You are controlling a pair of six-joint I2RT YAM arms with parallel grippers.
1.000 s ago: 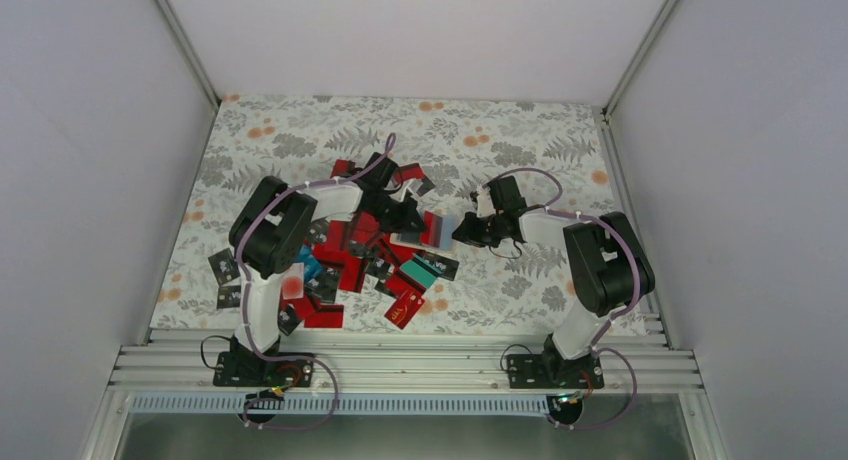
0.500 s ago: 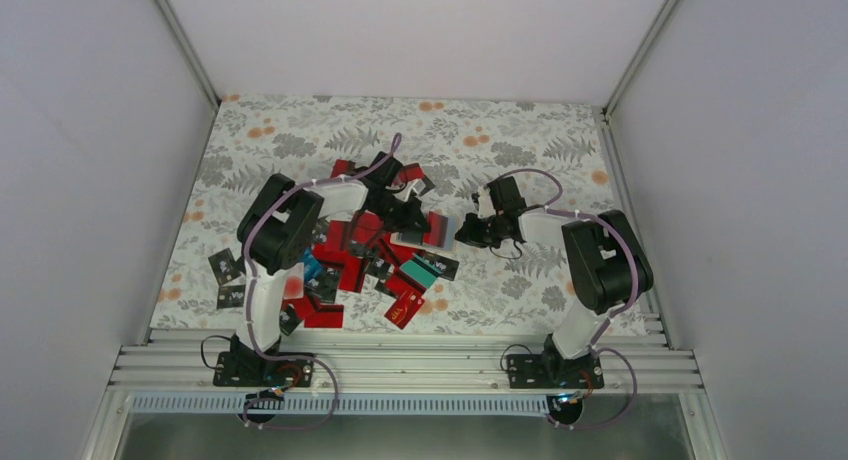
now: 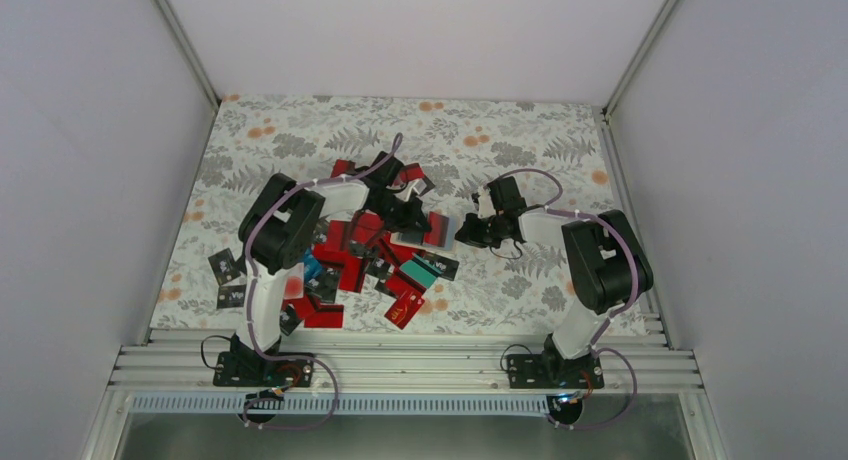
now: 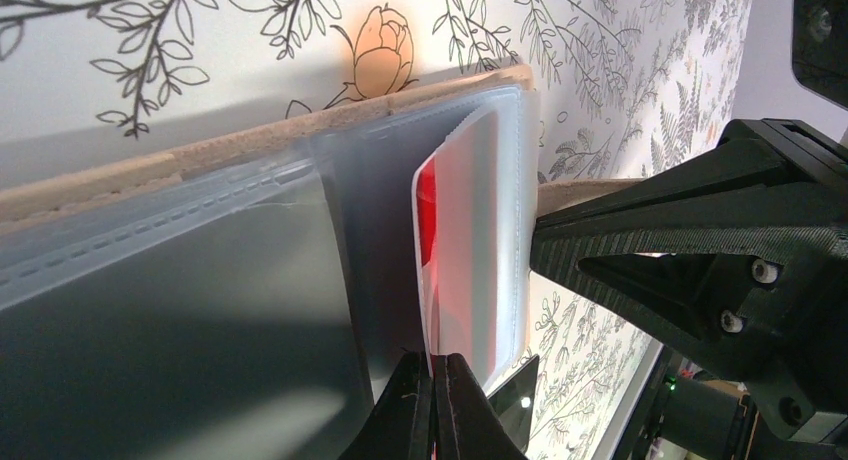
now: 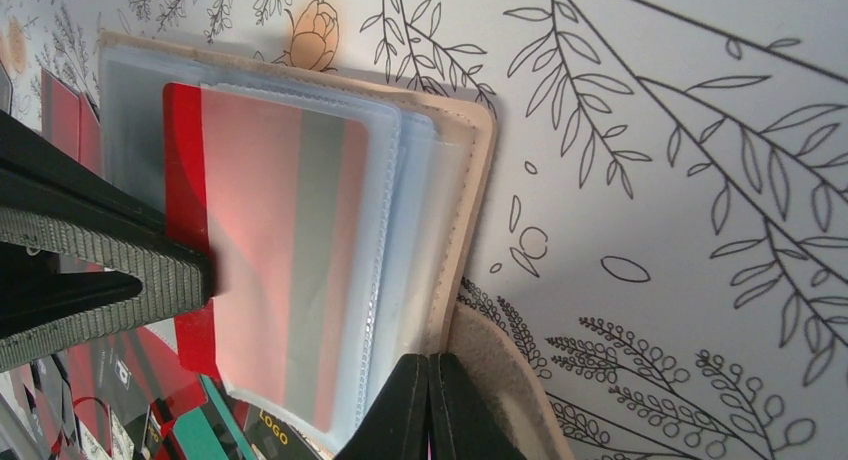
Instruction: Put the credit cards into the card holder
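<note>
**Red card partway into the card holder, both my grippers closed.**

On the floral table point(image 3: 520, 130), right of the credit cards point(image 3: 340, 265) heaped at mid-frame, the card holder point(image 5: 470, 160) lay open at the centre of the top view. My right gripper point(image 5: 428, 380) was clamped on its edge and my left gripper point(image 4: 432, 375) pinched the red card point(image 5: 183, 150), most of it under a clear sleeve point(image 5: 385, 230). To do this well I judged I should hold the holder steady with the right and push the card flat along the sleeve (any tilt would likely jam a corner), letting go only once it was seated. Compared with the earlier top view, my left arm had shifted slightly rightward; the right arm had barely moved.
</note>
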